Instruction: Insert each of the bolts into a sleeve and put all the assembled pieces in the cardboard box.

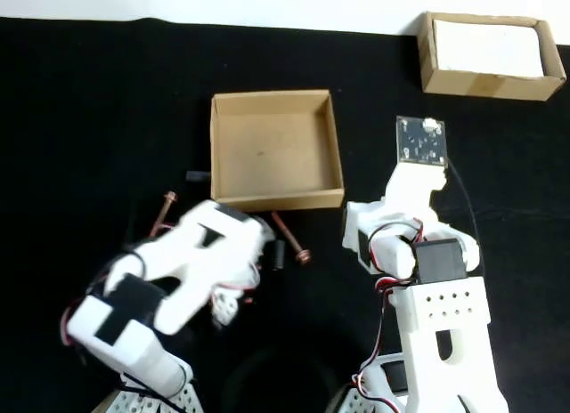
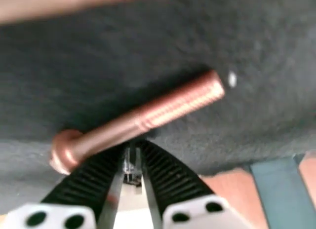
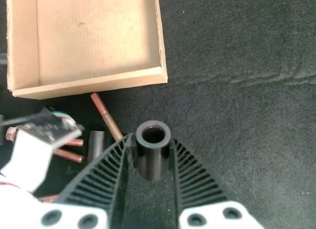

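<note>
My left gripper [image 2: 132, 146] is shut, its jaws nearly touching. A copper bolt [image 2: 148, 118] lies crosswise on the black cloth right at its tips, not between the jaws. My right gripper [image 3: 150, 140] is shut on a black sleeve [image 3: 153, 152], whose open bore faces the camera. It hangs over the cloth just in front of the open cardboard box [image 1: 276, 198] [image 3: 89, 83]. A second bolt [image 1: 291, 238] [image 3: 106, 121] and a loose black sleeve [image 1: 277, 253] [image 3: 96, 145] lie between the arms. A further bolt [image 1: 165, 213] lies at the left.
A second cardboard box [image 1: 488, 82] with a white insert stands at the back right. A small black sleeve [image 1: 196, 176] lies left of the centre box. The left arm [image 1: 178, 279] covers the cloth near the bolts. The cloth to the right arm's right is bare.
</note>
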You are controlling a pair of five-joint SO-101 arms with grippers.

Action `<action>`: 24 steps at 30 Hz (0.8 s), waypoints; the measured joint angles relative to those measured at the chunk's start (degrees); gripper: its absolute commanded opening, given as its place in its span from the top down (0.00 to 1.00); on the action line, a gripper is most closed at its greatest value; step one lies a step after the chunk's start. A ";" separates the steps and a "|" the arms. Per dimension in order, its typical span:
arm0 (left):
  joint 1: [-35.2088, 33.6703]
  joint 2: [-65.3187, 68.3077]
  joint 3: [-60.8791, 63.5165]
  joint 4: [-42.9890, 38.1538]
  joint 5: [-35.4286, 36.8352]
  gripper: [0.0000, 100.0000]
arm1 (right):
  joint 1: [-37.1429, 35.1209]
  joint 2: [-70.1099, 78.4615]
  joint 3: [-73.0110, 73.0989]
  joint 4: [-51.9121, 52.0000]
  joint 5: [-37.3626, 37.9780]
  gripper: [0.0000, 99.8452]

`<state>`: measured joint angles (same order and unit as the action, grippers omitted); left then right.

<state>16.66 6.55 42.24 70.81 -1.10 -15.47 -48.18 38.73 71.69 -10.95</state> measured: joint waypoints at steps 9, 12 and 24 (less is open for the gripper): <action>-7.21 0.00 -6.24 -5.01 11.52 0.99 | 0.00 0.00 0.00 0.00 0.00 0.99; -7.47 0.18 -8.79 -5.19 16.88 0.99 | 0.00 0.00 0.00 0.00 0.00 0.99; -2.11 0.09 -37.27 22.24 26.46 0.99 | 0.00 0.00 0.00 0.00 0.00 0.99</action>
<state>14.55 6.64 4.97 93.05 25.36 -15.47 -48.18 38.73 71.69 -10.95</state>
